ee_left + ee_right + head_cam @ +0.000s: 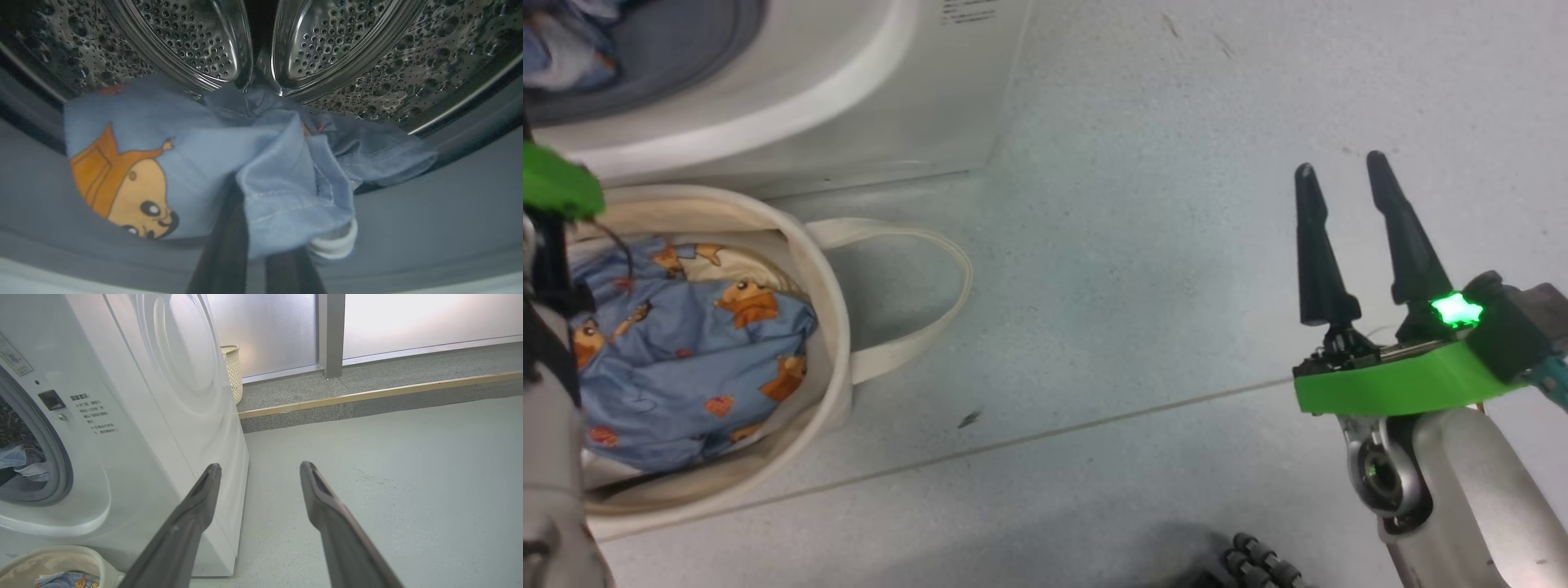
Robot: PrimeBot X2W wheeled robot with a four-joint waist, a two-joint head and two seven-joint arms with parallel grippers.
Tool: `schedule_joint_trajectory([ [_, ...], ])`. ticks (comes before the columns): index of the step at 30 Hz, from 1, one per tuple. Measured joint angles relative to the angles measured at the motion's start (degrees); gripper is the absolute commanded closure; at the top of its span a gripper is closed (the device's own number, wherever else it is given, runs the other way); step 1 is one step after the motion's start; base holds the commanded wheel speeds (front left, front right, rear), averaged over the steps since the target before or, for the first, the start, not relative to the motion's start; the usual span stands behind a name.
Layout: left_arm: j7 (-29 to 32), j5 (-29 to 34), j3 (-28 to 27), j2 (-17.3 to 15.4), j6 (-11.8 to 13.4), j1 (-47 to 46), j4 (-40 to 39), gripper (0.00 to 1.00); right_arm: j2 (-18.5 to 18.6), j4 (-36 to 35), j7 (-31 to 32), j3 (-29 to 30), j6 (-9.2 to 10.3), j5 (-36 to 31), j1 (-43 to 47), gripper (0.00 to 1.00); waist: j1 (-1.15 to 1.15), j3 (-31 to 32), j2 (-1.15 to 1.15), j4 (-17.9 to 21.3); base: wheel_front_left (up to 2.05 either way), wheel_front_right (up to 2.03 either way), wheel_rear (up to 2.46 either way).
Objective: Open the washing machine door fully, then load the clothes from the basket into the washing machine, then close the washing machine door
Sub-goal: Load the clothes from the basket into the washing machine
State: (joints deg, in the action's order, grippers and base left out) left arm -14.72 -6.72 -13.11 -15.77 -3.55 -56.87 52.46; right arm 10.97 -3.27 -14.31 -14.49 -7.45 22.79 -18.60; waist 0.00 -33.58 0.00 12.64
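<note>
The washing machine [849, 98] stands open, and its door is out of view. In the left wrist view my left gripper [261, 245] reaches into the steel drum [196, 49]. Its dark fingers [222, 261] are shut close together on a fold of the light blue bear-print clothes [196, 163], which covers the tips and lies across the grey gasket [429, 212]. More clothes [686, 351] fill the cream basket [833, 327] in front of the machine. My right gripper [1341, 167] hovers open and empty over the floor to the right, and its own view shows the same gripper [260, 467] beside the washing machine [143, 437].
The basket's loop handle [931, 278] lies on the grey floor [1135, 286]. A woven cream bin [233, 371] stands behind the machine by a raised ledge with a wooden strip [367, 394]. A black ribbed part [1258, 563] shows at the bottom edge.
</note>
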Motion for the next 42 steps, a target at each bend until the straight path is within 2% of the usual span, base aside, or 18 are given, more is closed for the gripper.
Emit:
schedule_joint_trajectory([
  [9, -0.01, 2.26, 2.44, -2.40, 0.46, -10.22, 7.31, 1.00, 0.01, -1.08, 0.00, 0.87, 0.00, -0.11, 0.10, 0.00, 0.01, -3.74, 0.00, 2.53, 0.00, 0.00, 0.00],
  [15, -0.01, 2.67, 2.92, -2.97, 1.08, -15.79, 5.06, 1.00, 0.04, -1.81, 0.00, 2.13, 0.00, -0.59, 0.09, 0.00, 0.02, -6.03, 0.00, 3.99, 0.00, 0.00, 0.00],
  [16, -0.01, 2.67, 2.94, -2.92, 1.09, -16.28, 5.06, 0.93, 0.05, -1.89, 0.00, 2.22, 0.00, -0.59, 0.09, 0.00, 0.02, -6.21, 0.00, 4.11, 0.00, 0.00, 0.00],
  [17, -0.01, 2.67, 2.94, -2.88, 1.10, -16.38, 5.10, 0.72, 0.09, -1.90, 0.00, 2.24, 0.00, -0.59, 0.10, 0.00, 0.02, -6.31, 0.00, 4.19, 0.00, 0.00, 0.00],
  [18, -0.01, 2.64, 2.86, -2.86, 1.10, -16.37, 5.31, 0.18, 0.09, -1.90, 0.00, 2.24, 0.00, -0.59, 0.10, 0.00, 0.02, -6.33, 0.00, 4.23, 0.00, 0.00, 0.00],
  [19, -0.01, 2.46, 2.63, -2.82, 1.11, -16.36, 5.81, 0.00, 0.10, -1.90, 0.00, 2.24, 0.00, -0.59, 0.10, 0.00, 0.01, -6.29, 0.00, 4.25, 0.00, 0.00, 0.00],
  [24, -0.02, 1.97, 2.56, -2.33, 1.20, -16.39, 12.63, 0.00, 0.11, -1.82, 0.00, 2.33, 0.00, -0.59, 0.10, 0.00, 0.00, -5.38, 0.00, 4.07, 0.00, 0.00, 0.00],
  [27, 0.19, 0.88, 2.47, -1.71, 1.25, -16.39, 19.31, 0.00, 0.12, -1.51, 0.00, 2.52, 0.00, -0.58, 0.12, 0.00, 0.00, -3.87, 0.00, 3.43, 0.00, 0.00, 0.00],
  [30, 0.49, -0.11, 2.10, -0.98, 0.97, -16.26, 20.83, 0.00, 0.12, -0.79, 0.00, 2.48, 0.00, -0.49, 0.12, 0.00, 0.00, -2.36, 0.00, 2.76, 0.00, 0.00, 0.00],
  [38, 0.45, -2.64, 1.27, 1.81, -1.52, -8.27, 21.57, 0.00, 0.13, 1.85, 0.00, 1.05, 0.00, 0.56, 0.23, 0.00, 0.00, 3.44, 0.00, 0.56, 0.00, 0.00, 0.00],
  [42, 0.41, -2.70, 1.47, 2.60, -2.61, -1.40, 12.17, 0.00, 0.13, 2.85, 0.00, 0.55, 0.00, 1.10, 0.52, 0.00, -0.01, 6.61, 0.00, -0.80, 0.00, 0.00, 0.00],
])
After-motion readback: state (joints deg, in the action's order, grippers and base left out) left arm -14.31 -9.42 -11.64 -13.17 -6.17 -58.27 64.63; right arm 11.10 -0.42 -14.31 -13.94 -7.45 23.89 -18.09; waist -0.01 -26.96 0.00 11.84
